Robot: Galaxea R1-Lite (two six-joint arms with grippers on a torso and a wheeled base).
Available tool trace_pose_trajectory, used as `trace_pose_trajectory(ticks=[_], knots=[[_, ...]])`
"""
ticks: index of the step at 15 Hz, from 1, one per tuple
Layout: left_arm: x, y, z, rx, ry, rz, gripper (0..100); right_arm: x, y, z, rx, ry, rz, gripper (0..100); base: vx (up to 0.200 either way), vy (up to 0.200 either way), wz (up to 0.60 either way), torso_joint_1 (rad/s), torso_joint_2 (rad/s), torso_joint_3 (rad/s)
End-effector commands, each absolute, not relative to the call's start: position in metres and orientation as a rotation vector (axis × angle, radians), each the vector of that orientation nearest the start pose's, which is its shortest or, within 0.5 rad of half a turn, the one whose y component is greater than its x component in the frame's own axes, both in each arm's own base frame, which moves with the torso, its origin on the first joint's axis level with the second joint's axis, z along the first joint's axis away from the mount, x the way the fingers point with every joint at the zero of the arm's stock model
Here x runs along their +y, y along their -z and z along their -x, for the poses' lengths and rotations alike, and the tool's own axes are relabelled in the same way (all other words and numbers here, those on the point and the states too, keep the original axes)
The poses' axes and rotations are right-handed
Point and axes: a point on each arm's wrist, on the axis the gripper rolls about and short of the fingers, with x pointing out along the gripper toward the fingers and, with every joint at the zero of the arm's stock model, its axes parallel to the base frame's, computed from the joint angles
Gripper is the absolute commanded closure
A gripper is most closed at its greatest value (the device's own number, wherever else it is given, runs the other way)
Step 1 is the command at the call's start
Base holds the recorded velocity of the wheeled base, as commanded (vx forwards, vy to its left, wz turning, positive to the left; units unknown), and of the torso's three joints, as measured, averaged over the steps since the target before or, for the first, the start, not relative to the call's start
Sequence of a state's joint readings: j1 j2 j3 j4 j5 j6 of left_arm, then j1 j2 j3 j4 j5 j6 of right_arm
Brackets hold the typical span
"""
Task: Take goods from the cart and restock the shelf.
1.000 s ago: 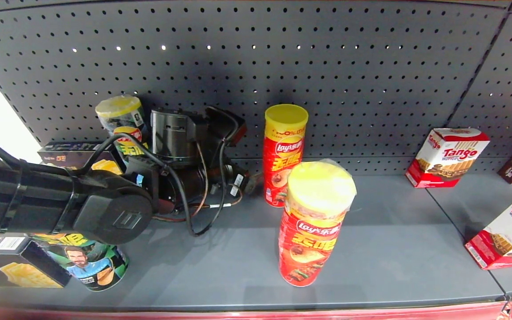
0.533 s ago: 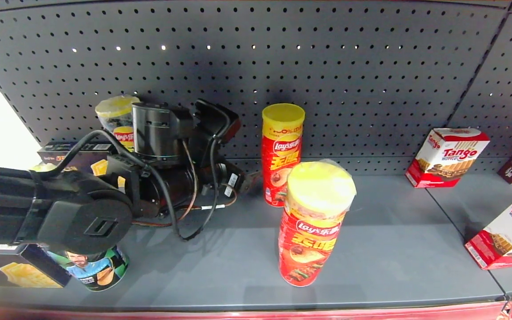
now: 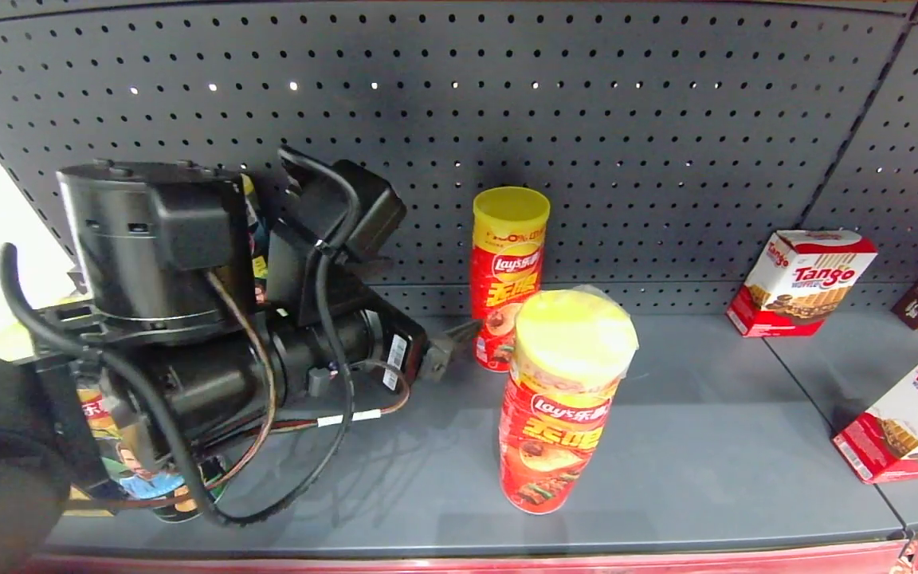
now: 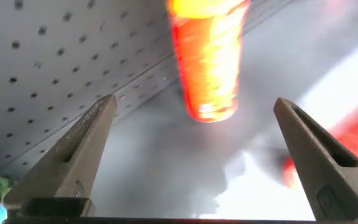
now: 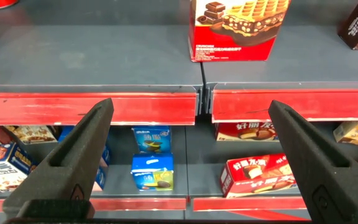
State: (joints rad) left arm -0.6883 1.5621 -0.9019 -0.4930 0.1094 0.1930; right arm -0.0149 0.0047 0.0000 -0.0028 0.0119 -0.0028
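Left gripper [image 4: 194,101], fingers [image 4: 73,162] spread, sits just beside the rear red can [image 3: 508,275]. The front can [image 3: 564,399] stands well apart from the wafer boxes [image 3: 802,283]. Right gripper [image 5: 191,104], likewise spread, faces red shelf edges [image 5: 92,106].

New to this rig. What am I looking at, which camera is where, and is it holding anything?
It is a two-armed robot on wheels, restocking a store shelf. The wide picture comes from a camera on its head, looking down at the grey shelf. The other two come from cameras on the wrists, each looking out between that arm's jaws. In the head view the left arm lies over the shelf's left part, its tip beside the rear red chip can. A second red chip can stands upright nearer the front, and two wafer boxes sit to the right. Both pairs of jaws stand open and hold nothing. The right wrist view looks at other shelves stocked with biscuit boxes.
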Motion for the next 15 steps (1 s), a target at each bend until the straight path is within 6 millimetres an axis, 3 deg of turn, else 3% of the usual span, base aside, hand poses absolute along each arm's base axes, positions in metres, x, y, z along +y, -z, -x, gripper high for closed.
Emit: trace_pose_trajectory(ticks=[1,6,8,11,12,13,15], knots=[[-0.168,-0.249,-0.188,0.043,0.635,-0.234,0,0.001,-0.076,0.022,0.003,0.003,0.003,0,0.000,0.000,0.00,0.000,0.00,0.000],[-0.139,-0.240,-0.116,0.003,0.782,-0.208,0,0.001,-0.076,0.022,0.003,0.003,0.003,0,0.000,0.000,0.00,0.000,0.00,0.000],[-0.113,-0.228,-0.076,-0.032,0.890,-0.180,0,0.001,-0.076,0.022,0.003,0.003,0.003,0,0.000,0.000,0.00,0.000,0.00,0.000],[-0.076,-0.200,-0.051,-0.046,0.899,-0.174,0,0.001,-0.076,0.022,0.003,0.003,0.003,0,0.000,0.000,0.00,0.000,0.00,0.000],[-0.071,-0.197,-0.049,-0.046,0.893,-0.173,0,0.001,-0.076,0.022,0.003,0.003,0.003,0,0.000,0.000,0.00,0.000,0.00,0.000],[-0.047,-0.180,-0.038,-0.072,0.839,-0.173,0,0.001,-0.076,0.022,0.003,0.003,0.003,0,0.000,0.000,0.00,0.000,0.00,0.000],[-0.038,-0.170,-0.034,-0.079,0.823,-0.169,0,0.001,-0.076,0.022,0.003,0.002,0.003,0,0.000,0.000,0.00,0.000,0.00,0.000]])
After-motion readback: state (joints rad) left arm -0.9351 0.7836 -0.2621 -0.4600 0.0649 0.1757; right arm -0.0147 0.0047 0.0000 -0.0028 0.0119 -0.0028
